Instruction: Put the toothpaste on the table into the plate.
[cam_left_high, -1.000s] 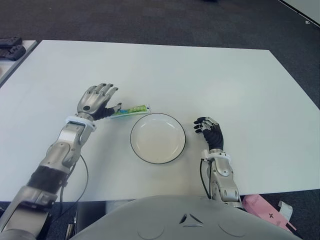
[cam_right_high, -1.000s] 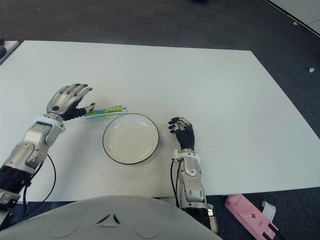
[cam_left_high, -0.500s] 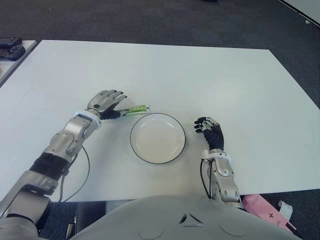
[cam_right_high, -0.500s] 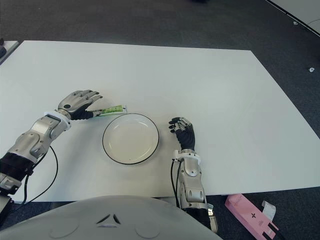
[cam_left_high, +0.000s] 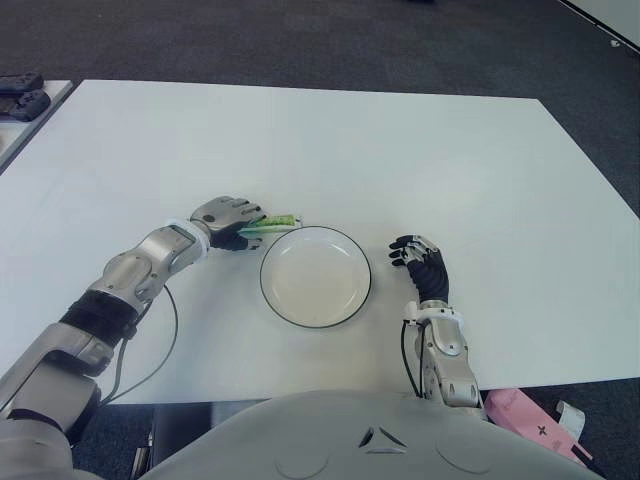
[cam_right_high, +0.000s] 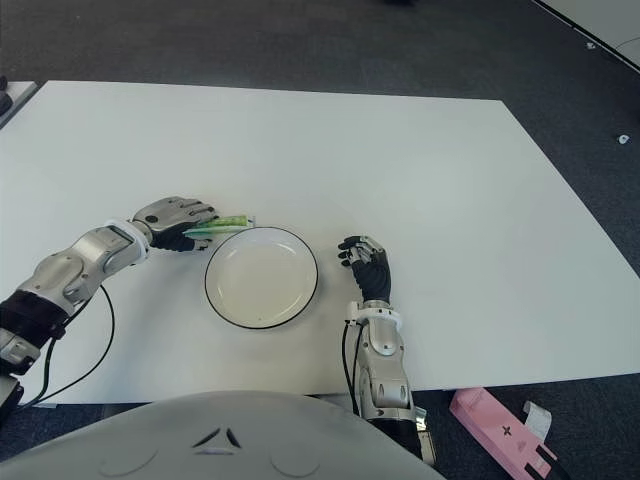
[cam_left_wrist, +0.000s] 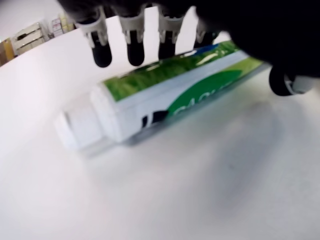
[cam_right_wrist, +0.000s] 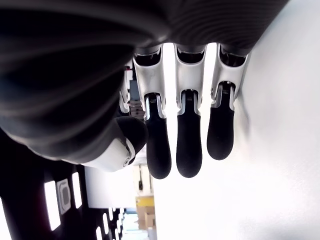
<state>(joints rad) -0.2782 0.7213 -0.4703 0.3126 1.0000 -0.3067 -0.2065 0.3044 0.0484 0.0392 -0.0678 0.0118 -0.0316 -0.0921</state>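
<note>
Toothpaste (cam_left_wrist: 170, 97) lies flat on the table (cam_left_high: 450, 160), just off the plate's (cam_left_high: 316, 276) left rim; nothing's in the plate yet. Your left hand (cam_left_high: 228, 218) arches over it, fingers not closed (lift and transfer remain). Right hand (cam_left_high: 421, 264) shows beside the plate's right rim, loosely curled, empty.
</note>
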